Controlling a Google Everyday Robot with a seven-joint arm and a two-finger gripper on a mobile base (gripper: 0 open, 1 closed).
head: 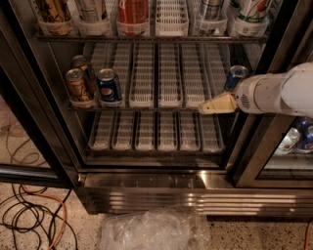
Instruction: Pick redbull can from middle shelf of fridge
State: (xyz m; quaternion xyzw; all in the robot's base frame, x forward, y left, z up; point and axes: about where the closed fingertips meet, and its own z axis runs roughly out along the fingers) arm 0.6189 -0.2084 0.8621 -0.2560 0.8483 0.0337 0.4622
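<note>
The fridge (146, 183) stands open, with a steel base below. On its middle shelf (166, 78), white lattice lanes run front to back. The redbull can (234, 77) stands upright at the shelf's far right, blue and silver with a silver top. My gripper (208, 107) comes in from the right on a white arm, its cream tip level with the shelf's front edge, just left of and below the can, apart from it. It holds nothing that I can see.
A blue Pepsi can (108, 87) and two gold-brown cans (78, 86) stand at the shelf's left. Bottles and cans (132, 12) fill the top shelf. More cans (299, 136) sit behind the right door. Cables (29, 215) and a plastic bag (151, 229) lie on the floor.
</note>
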